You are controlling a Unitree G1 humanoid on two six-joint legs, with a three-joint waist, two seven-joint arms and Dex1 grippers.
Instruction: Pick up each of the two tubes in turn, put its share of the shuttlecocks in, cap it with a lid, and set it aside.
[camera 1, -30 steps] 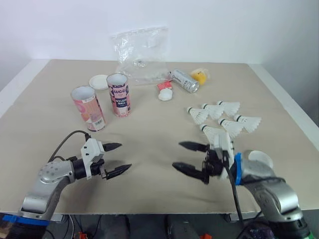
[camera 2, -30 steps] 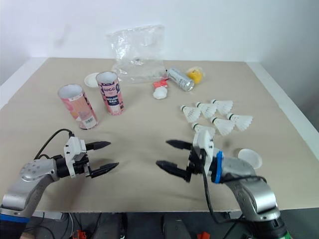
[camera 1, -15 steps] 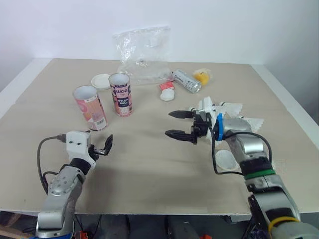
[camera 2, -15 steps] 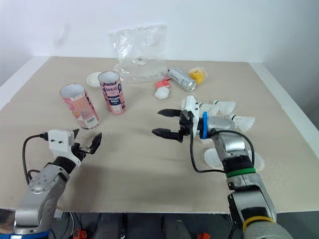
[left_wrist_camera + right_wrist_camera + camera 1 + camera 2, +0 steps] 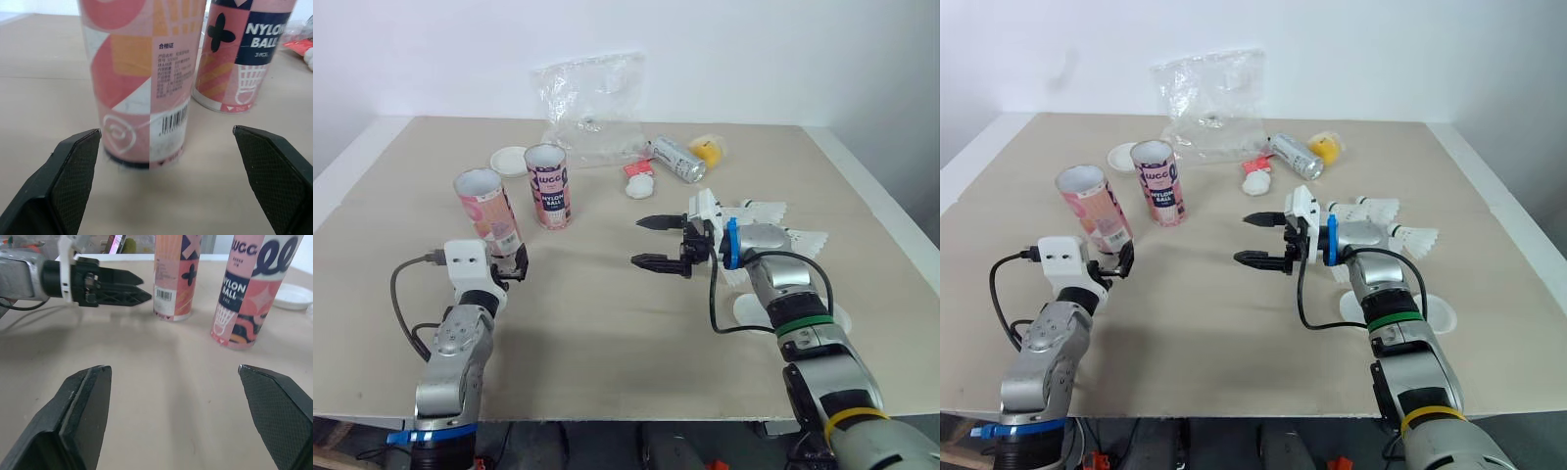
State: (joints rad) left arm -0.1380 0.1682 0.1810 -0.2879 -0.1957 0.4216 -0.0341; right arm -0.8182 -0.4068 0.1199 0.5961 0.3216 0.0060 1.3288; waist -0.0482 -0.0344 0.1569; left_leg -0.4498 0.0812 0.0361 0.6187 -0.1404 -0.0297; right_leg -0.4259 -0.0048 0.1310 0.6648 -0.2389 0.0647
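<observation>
Though not yet capped, both upright at the left of the table (image 5: pixel 607 333): near tube (image 5: pixel 489 213) and, beside it and further back, far tube (image 5: pixel 547 186), long axes vertical, open mouths up. Close together but not touching. Behind them, flat on the table, a white lid (image 5: pixel 509 160).

Left gripper (image 5: pixel 516 262) low over the table just in front of the near tube, fingers spread wide and aimed at the tube's base, one finger to each side in the wrist view, touching nothing. Right gripper (image 5: pixel 639 242) near the table's middle, fingers apart and empty, pointing toward the tubes but well apart from them.

Shuttlecocks (image 5: pixel 759 211) on their sides at the right, behind the right arm, round heads toward the left, skirts toward the right; some hidden by the arm. Second lid (image 5: pixel 1435 315) flat near the front right, partly under the forearm.

At the far edge, a clear plastic bag (image 5: pixel 592 98), a can (image 5: pixel 675 159) on its side, a yellow thing (image 5: pixel 709 149) and a small red-and-white packet (image 5: pixel 636 171).
</observation>
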